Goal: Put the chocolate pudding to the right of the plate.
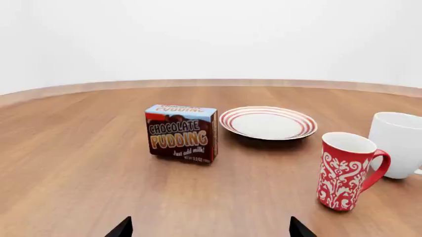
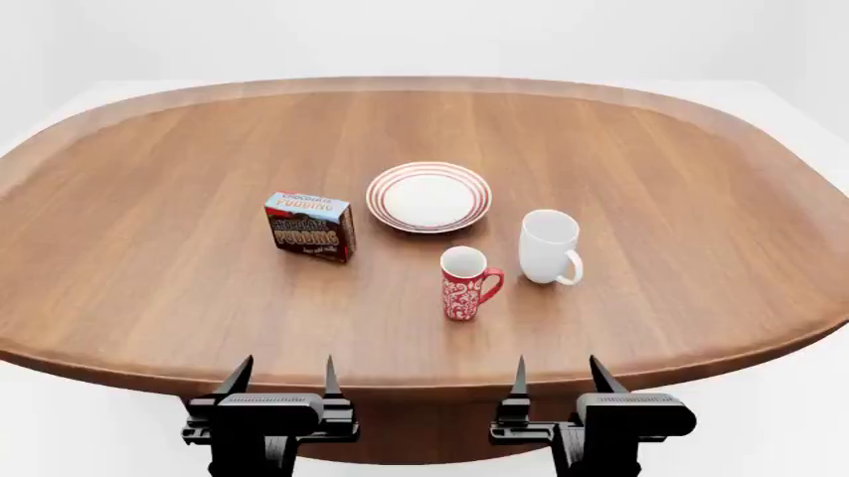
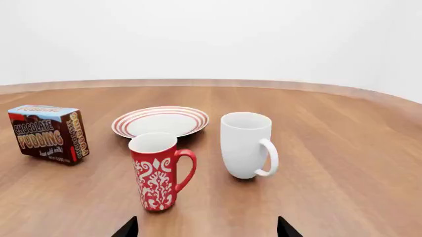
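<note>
**Both grippers wait at the table's near edge; the pudding carton is not yet reached for**

Nearest the viewer, at the 6 o'clock edge of the oval wooden table [image 2: 159, 298], the left gripper [image 2: 281, 381] and right gripper [image 2: 556, 378] hang side by side, each with its two dark fingers apart and holding nothing.

Farther in, toward 12 o'clock of the right gripper, stands a tall red mug with white patterning [image 2: 466, 283], and just beyond it at 1 o'clock a plain white mug [image 2: 548, 246].

The chocolate pudding, a small brown carton with a light blue top [image 2: 310, 226], stands on the table at about 12 o'clock of the left gripper, well apart from its fingers.

Just beyond, at the carton's 2 o'clock, lies the round white plate with red rings [image 2: 428, 197].

The task looks unstarted. Next, a gripper likely must reach forward to the carton, close on it, and carry it to the bare wood at the plate's 3 o'clock, avoiding the mugs.
</note>
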{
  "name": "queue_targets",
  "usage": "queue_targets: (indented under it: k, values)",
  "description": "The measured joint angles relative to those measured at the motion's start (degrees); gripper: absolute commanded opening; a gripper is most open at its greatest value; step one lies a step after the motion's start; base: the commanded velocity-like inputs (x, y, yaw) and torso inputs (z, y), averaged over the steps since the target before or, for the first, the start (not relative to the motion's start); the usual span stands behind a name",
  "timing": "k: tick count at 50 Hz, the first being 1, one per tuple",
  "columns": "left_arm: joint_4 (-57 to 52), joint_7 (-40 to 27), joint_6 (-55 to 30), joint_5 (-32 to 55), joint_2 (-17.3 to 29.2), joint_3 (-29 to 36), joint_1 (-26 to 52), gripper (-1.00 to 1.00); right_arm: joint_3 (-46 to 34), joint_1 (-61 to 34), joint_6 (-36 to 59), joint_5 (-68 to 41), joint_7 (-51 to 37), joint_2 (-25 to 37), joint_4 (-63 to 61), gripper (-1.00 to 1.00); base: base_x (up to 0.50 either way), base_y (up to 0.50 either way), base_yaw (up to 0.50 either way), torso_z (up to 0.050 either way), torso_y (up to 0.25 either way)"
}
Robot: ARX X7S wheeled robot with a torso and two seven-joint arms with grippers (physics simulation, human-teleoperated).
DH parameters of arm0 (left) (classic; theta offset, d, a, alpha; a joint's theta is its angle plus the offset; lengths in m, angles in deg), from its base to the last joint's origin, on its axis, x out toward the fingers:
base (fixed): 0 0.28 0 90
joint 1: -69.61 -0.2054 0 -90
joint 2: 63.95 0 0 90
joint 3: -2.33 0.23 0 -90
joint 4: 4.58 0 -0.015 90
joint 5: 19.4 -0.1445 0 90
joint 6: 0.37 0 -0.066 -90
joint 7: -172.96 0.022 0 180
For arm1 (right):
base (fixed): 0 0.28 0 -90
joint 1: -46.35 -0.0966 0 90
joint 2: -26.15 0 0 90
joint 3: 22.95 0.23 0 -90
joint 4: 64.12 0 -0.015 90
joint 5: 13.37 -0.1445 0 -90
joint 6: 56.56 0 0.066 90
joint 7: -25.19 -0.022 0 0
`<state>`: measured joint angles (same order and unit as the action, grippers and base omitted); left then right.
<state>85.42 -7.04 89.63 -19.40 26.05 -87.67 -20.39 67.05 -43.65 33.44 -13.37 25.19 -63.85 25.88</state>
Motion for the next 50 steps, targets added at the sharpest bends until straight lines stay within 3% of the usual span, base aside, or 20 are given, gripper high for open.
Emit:
queue_targets:
  k: [12, 29, 42, 50]
  values:
    - [0.29, -1.36, 0.20, 1.07, 1.47, 1.53, -0.19, 1.00, -1.57, -0.26, 0.58, -1.95, -1.48, 1.24, 0.28, 1.00, 0.00, 0.00, 0.00, 0.000, 0.000]
    - [1.16, -3.17, 0.22, 2.57, 3.36, 3.80, 0.14, 1.00, -4.28, -0.89, 0.44, -3.81, -4.04, 2.93, 1.16, 1.00, 0.00, 0.49, 0.00, 0.000, 0.000]
    - [1.12, -4.32, -0.46, 3.70, 4.56, 4.71, 0.54, 1.00, -6.04, -1.18, 1.57, -5.28, -4.84, 4.01, 0.50, 1.00, 0.00, 0.00, 0.00, 0.000, 0.000]
    - [-9.06, -5.19, -13.48, 6.35, 6.00, 4.54, 3.33, 1.00, -5.84, -3.62, 14.48, -9.38, -5.52, 6.03, -9.97, 1.00, 0.00, 0.00, 0.00, 0.000, 0.000]
